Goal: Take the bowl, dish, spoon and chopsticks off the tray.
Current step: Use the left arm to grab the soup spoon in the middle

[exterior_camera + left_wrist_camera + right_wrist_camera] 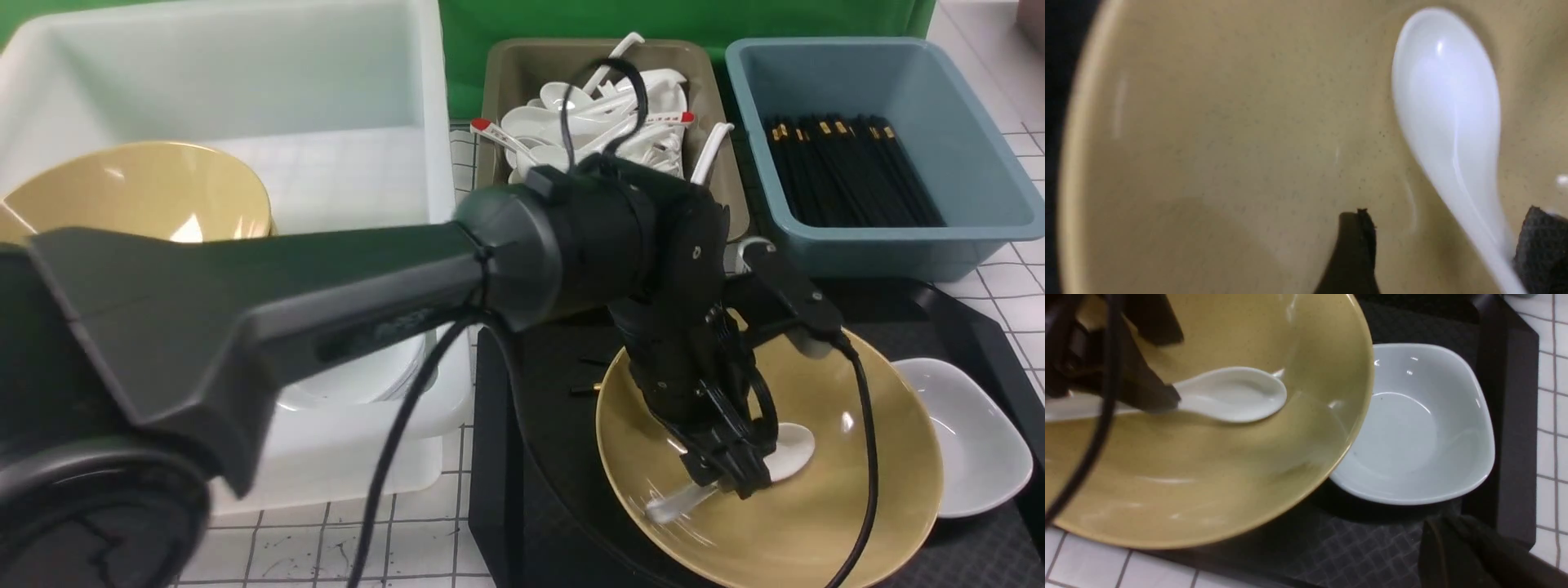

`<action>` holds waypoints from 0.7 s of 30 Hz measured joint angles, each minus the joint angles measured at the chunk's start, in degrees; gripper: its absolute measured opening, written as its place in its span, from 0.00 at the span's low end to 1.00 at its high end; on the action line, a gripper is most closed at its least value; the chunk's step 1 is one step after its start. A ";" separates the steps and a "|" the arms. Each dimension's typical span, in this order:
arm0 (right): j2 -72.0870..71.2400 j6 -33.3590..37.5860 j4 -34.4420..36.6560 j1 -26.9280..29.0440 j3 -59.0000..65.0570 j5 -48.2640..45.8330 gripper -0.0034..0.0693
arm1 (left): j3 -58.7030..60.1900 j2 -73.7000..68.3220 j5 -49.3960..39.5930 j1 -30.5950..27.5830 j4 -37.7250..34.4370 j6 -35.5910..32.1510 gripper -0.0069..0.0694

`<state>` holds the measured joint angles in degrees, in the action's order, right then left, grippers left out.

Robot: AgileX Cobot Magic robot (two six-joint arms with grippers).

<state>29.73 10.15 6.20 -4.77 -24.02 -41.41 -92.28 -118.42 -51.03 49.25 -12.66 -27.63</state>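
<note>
Lower right in the front view, the left gripper [729, 469] hangs spread in the bowl [816, 531], the spoon [790, 449] handle loose between its jaws; the right gripper [1447, 547] is closed.

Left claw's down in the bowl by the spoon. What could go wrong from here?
1. The spoon handle sits against one finger of the open left claw, off-centre; closing may flick it away rather than pinch it.
2. The tan bowl rim overlaps the white dish; pressing down could tip the bowl and shove the dish.
</note>
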 joint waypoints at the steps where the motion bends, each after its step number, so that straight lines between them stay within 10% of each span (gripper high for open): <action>1: 0.00 0.00 0.00 0.00 0.01 0.00 0.11 | -0.27 -0.32 -0.15 0.00 -0.17 -0.36 0.60; 8: -1.73 0.00 0.00 -0.05 0.11 0.00 0.12 | -1.39 -0.73 0.53 0.38 5.47 3.43 0.14; 21: -1.99 0.00 0.00 -0.32 0.11 0.00 0.13 | -6.30 -1.89 -6.36 0.22 31.09 21.53 0.08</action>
<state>27.74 10.15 6.20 -5.08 -23.90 -41.41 -98.59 -120.31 -57.39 49.48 18.43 -6.10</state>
